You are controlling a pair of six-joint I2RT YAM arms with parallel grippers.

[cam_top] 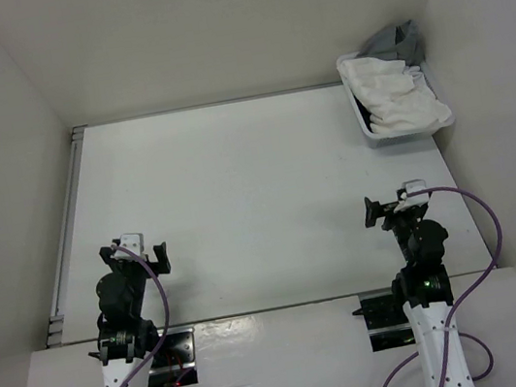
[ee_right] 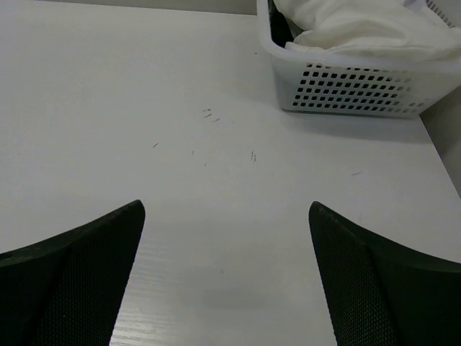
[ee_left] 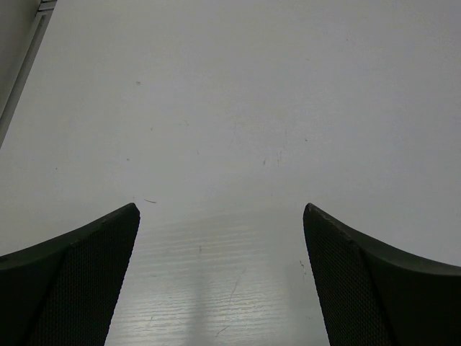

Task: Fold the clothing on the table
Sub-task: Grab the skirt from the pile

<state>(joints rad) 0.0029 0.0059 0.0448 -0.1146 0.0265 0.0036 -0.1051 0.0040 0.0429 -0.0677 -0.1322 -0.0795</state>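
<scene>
Pre-fold: left tool (ee_left: 221, 207) and right tool (ee_right: 227, 205) both released, near edge. Next we pull clothing (cam_top: 397, 93) from far-right basket (ee_right: 360, 90) onto tabletop (cam_top: 237, 187).

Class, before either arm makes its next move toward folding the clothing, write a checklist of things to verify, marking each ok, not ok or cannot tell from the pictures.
1. The left end effector open, nothing held: ok.
2. The right end effector open, nothing held: ok.
3. The white crumpled fabric spread on the large matte white tabletop: not ok; it sits bunched in the small white perforated plastic basket.
4. That fabric is a pleated skirt: cannot tell.
5. The grey garment kept apart from it: not ok; both share the basket.
</scene>
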